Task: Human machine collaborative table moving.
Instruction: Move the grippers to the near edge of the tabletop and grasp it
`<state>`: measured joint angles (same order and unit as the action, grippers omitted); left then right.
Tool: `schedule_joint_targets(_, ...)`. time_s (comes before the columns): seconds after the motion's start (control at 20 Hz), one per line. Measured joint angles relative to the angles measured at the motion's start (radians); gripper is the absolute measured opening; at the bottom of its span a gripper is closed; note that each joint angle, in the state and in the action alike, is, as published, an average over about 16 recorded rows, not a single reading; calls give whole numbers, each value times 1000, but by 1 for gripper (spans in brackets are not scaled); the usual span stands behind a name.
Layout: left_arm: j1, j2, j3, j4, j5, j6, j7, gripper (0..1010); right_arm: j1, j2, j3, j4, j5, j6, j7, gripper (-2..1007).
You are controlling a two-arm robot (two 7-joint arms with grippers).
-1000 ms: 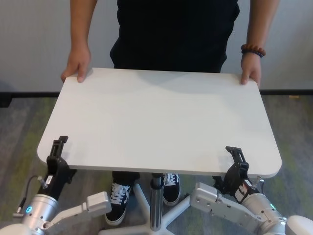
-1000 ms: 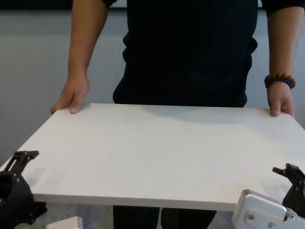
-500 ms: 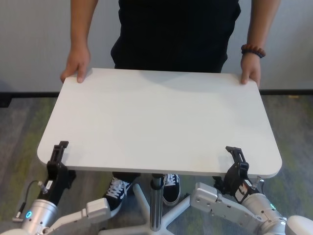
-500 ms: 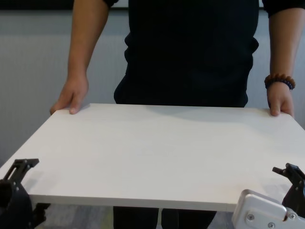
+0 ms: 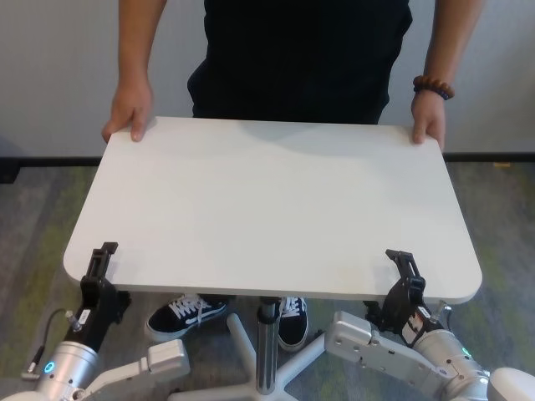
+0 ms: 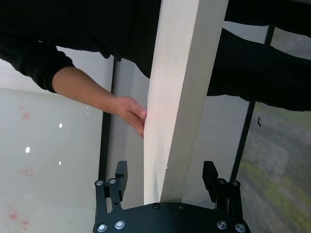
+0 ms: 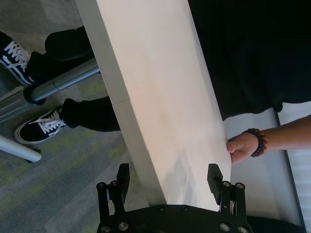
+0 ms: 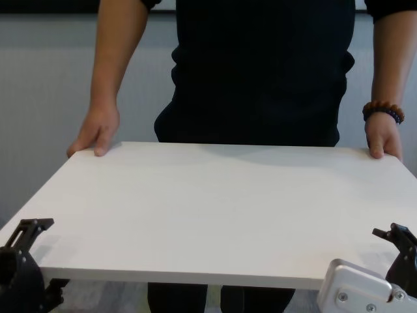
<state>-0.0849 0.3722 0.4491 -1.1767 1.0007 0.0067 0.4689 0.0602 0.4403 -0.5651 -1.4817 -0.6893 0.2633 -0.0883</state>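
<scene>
The table (image 5: 267,205) is a white rounded tabletop on a grey centre pole (image 5: 267,338). The human (image 5: 301,58), in a black top, stands at the far side with one hand (image 5: 129,113) on each far corner; the hand (image 5: 428,121) on the right wears a beaded bracelet. My left gripper (image 5: 99,274) straddles the near left edge, open, its fingers (image 6: 121,175) apart from the board (image 6: 180,97). At the near right edge my right gripper (image 5: 405,274) is open too, one finger (image 7: 214,178) above the top surface (image 7: 160,97) and one below.
Under the table spread the white base legs (image 5: 241,338) and the person's black-and-white shoes (image 5: 188,311). Grey-green carpet (image 5: 33,217) lies all around. A grey wall with a dark baseboard (image 5: 485,156) stands behind the person.
My left gripper has drawn back slightly toward me along the near edge. The person's shoe on the left has stepped out sideways to the left. The right gripper has not moved.
</scene>
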Motion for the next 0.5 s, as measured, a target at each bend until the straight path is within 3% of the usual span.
schedule_joint_targets(0.5,-1,0,1,-1,-2,1,0,1000,0,0,0,0,0,0,0,1001)
